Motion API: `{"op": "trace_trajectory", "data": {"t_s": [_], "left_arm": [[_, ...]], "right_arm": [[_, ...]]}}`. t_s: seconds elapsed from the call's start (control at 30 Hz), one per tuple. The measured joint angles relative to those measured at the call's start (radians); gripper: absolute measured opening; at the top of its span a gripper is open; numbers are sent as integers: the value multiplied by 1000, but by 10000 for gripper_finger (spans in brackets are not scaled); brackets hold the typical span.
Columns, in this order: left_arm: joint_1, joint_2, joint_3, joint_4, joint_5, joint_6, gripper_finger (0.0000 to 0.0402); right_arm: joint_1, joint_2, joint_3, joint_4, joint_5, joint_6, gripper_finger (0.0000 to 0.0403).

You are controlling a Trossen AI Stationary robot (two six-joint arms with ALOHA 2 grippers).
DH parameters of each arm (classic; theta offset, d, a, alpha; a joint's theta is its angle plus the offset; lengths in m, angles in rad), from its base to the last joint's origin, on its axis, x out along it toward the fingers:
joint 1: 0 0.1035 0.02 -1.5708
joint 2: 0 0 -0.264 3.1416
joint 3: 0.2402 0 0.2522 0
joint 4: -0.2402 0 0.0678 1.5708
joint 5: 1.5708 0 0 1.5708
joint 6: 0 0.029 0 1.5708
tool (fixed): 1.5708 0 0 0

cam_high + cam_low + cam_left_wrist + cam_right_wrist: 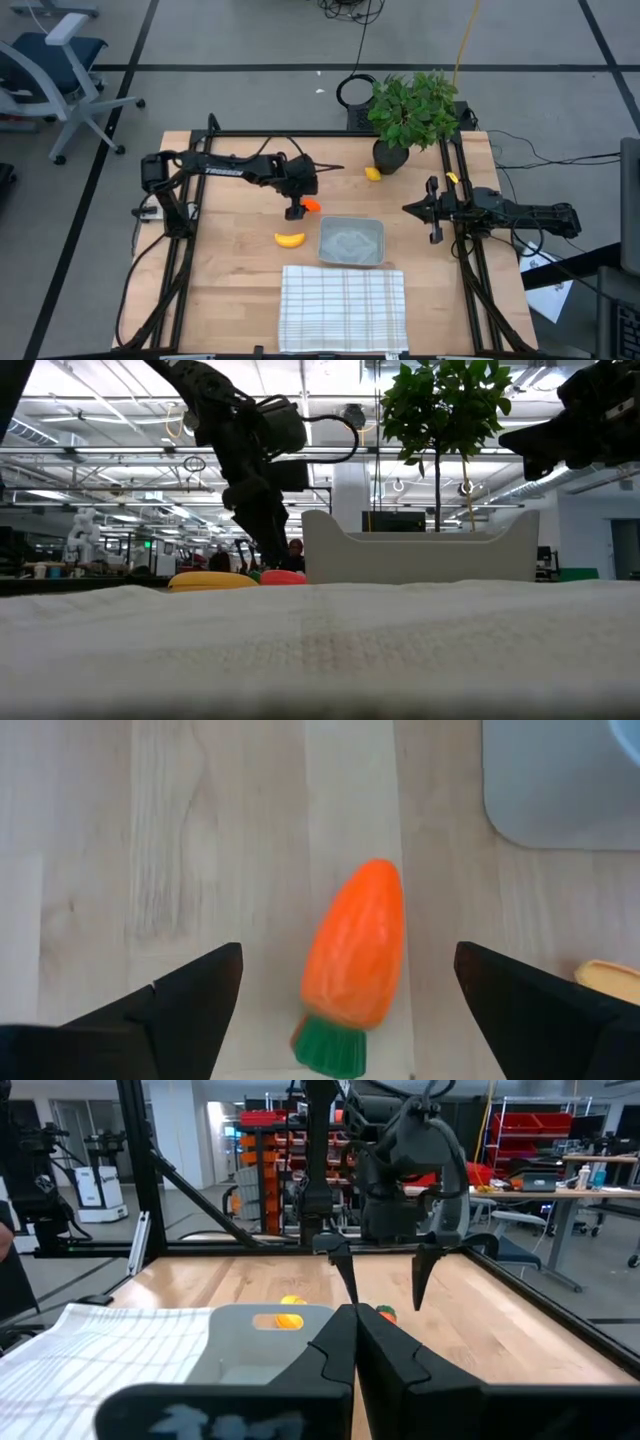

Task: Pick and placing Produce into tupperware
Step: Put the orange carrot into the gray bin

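The orange carrot with a green top (355, 955) lies flat on the wooden table (230, 270), left of the tupperware (351, 241). My left gripper (347, 955) is open and slants down over the carrot, one finger on either side of it and neither touching it. The yellow banana (290, 239) lies on the table near the tupperware's left side. The small lemon (373, 173) rests by the plant pot. My right gripper (432, 212) waits shut at the table's right side, holding nothing.
A potted leafy plant (410, 115) stands at the far right of the table. A white grid-lined cloth (343, 308) lies spread at the near edge, in front of the tupperware. Black frame rails (180, 250) run along both sides of the table.
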Motion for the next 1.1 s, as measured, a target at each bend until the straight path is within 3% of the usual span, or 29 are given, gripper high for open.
{"op": "trace_trajectory", "data": {"t_s": [1.1], "left_arm": [[-37, 134, 0, 37, 0, 132, 369]], "right_arm": [[0, 15, 0, -20, 0, 0, 0]]}}
